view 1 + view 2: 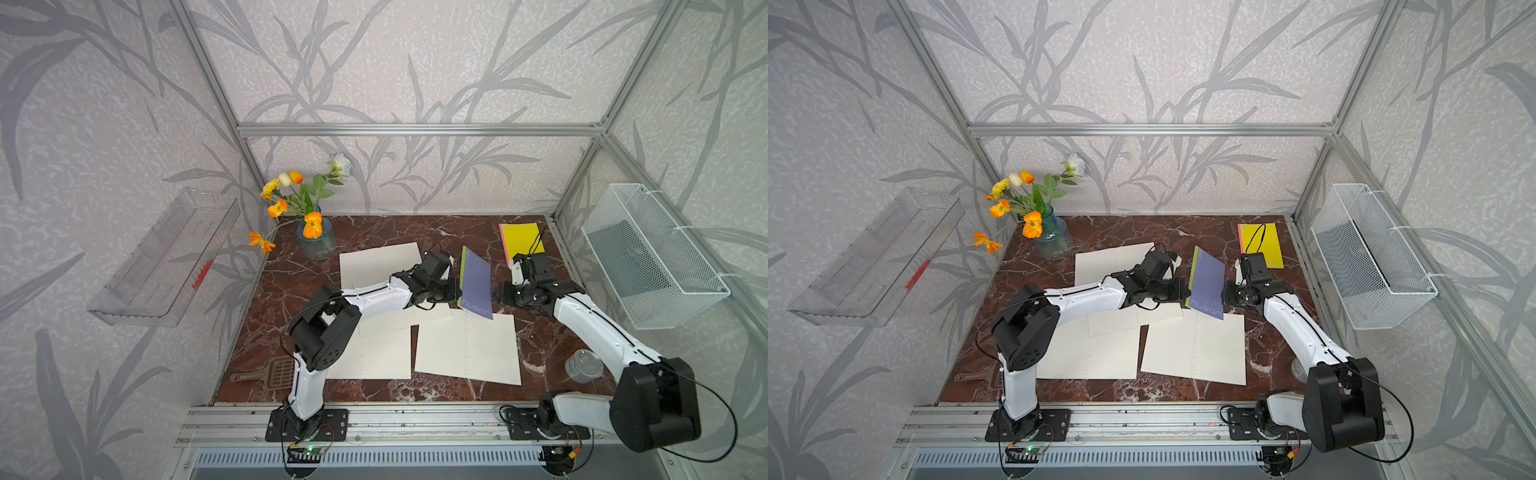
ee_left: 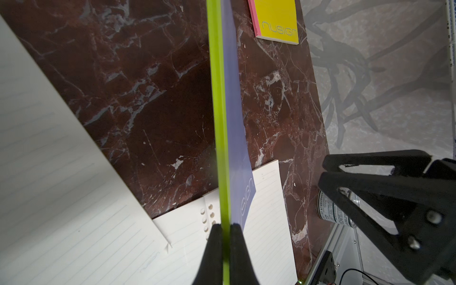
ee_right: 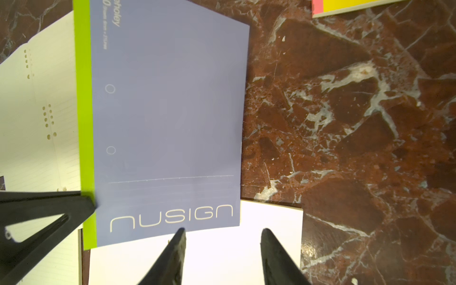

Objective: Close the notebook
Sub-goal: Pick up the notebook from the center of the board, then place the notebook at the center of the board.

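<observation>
Red-brown marble tabletop [image 1: 291, 270]: work surface, carrying every item below.

Open notebooks with cream lined pages [image 1: 469, 345]: several, punched along the middle fold, lying flat and overlapping mid-table. They look like part of the job.

Purple softcover notebook with lime-green spine [image 1: 477, 282]: one of the task's things. It stands on edge above the open notebooks, mid-table between the two arms, slightly tilted. Edge-on in the left wrist view the covers appear pressed together, so closing looks all but done. What is probably left with this one is to lay it flat.

Yellow notebook with pink spine [image 1: 521, 239]: flat and shut at the far right corner, well apart.

Blue glass vase of orange and white flowers [image 1: 316, 243]: far left corner, clear of both arms.

Left gripper [image 2: 225, 229]: jaws clamped on the green spine near its lower end. This grip bears the notebook's weight and keeps it upright.

Right gripper [image 3: 223, 232]: jaws apart and empty, just beside the purple cover's bottom edge. No contact is visible. It is placed where it could steady the cover.

Small metal can [image 1: 583, 365]: upright beside the right arm, uninvolved.
</observation>
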{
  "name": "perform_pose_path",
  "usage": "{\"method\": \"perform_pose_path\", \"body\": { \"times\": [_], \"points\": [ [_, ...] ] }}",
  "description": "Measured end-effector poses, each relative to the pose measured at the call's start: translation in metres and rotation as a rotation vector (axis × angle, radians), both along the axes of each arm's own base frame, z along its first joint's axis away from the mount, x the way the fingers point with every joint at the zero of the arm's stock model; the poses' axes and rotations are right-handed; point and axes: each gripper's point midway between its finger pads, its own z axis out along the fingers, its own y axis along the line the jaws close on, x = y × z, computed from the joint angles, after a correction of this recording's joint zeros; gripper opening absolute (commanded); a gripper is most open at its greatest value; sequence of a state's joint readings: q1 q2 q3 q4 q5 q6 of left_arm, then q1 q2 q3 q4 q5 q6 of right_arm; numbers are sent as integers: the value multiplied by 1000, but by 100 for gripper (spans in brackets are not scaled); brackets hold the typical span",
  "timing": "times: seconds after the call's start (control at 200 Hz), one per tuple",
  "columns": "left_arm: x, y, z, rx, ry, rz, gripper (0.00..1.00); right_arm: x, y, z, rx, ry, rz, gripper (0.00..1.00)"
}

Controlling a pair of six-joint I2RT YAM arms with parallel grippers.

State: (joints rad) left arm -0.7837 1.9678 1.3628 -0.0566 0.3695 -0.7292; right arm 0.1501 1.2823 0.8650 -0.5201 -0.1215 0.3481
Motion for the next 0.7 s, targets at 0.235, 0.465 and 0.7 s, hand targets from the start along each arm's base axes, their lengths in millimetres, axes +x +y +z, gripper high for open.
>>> {"method": "perform_pose_path", "body": {
  "times": [0.235, 0.465, 0.7],
  "points": [
    [32, -3, -15, -21, 30, 22, 3, -5, -9, 6, 3, -19, -27, 52],
    [71, 4, -25, -53, 52, 80, 3, -6, -11, 7, 5, -23, -35, 53],
    [111, 3, -25, -120, 62, 122, 3, -13, -13, 8, 2, -15, -39, 53]
  ]
}}
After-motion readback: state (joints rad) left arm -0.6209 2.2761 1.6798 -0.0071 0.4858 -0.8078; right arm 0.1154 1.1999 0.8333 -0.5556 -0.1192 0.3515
